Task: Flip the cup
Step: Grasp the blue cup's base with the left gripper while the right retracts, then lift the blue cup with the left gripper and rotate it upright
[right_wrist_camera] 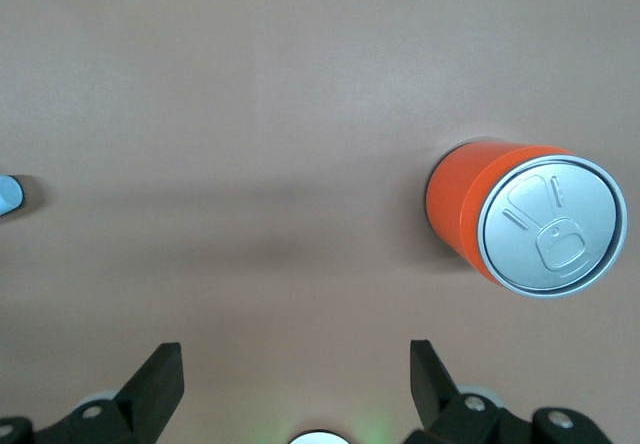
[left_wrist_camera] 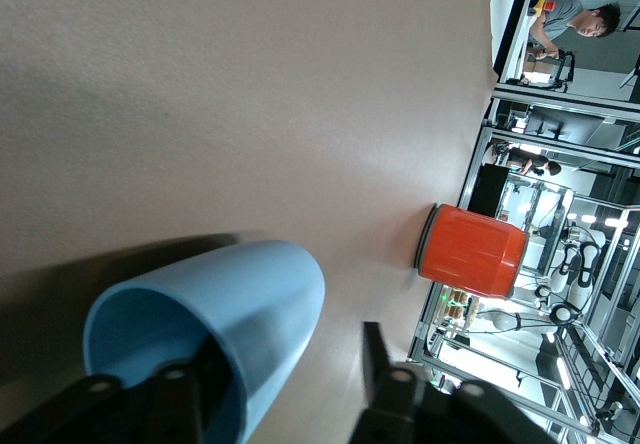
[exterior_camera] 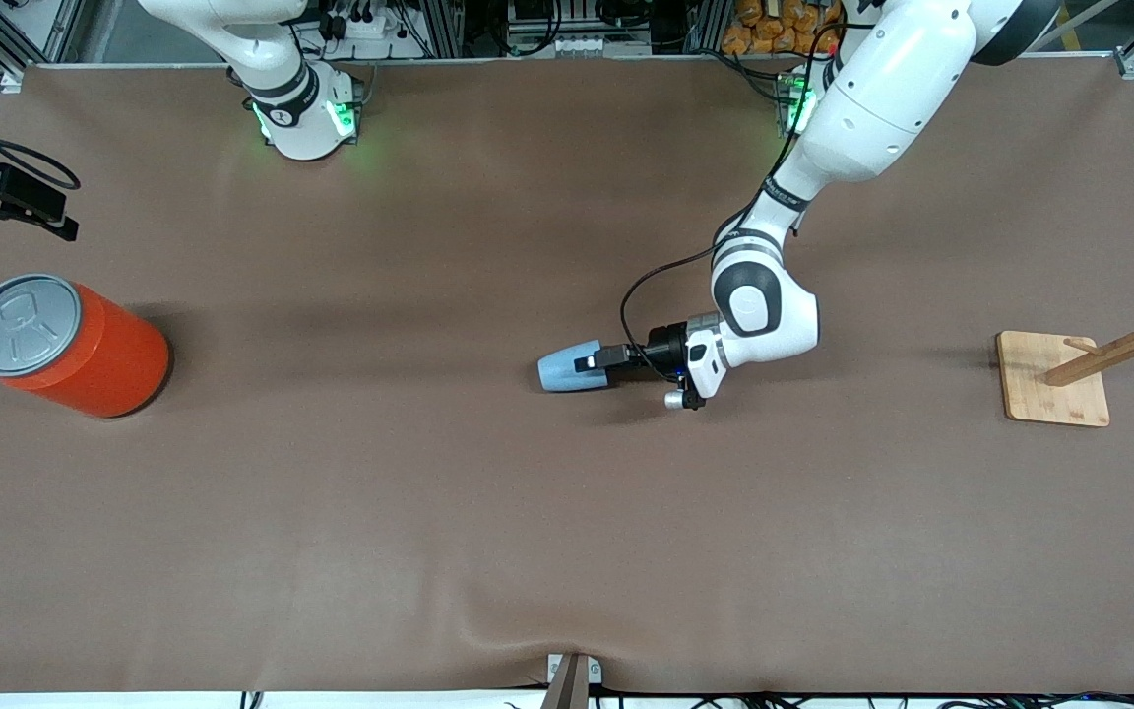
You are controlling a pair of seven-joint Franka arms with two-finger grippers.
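Observation:
The light-blue cup [exterior_camera: 567, 367] lies on its side near the middle of the brown table, its mouth turned toward my left gripper [exterior_camera: 598, 366]. In the left wrist view one finger is inside the cup [left_wrist_camera: 250, 304]. The other finger [left_wrist_camera: 378, 364] is outside, with a gap between it and the cup's wall. The left gripper [left_wrist_camera: 290, 369] is open astride that wall. My right gripper [right_wrist_camera: 296, 379] is open and empty, high over the table, and shows at the left edge of the front view. The cup's base shows at the edge of the right wrist view [right_wrist_camera: 8, 196].
A large orange can [exterior_camera: 65, 345] with a grey pull-tab lid stands at the right arm's end of the table; it also shows in the wrist views [left_wrist_camera: 470, 249] [right_wrist_camera: 520, 224]. A wooden peg rack on a square base [exterior_camera: 1054, 379] stands at the left arm's end.

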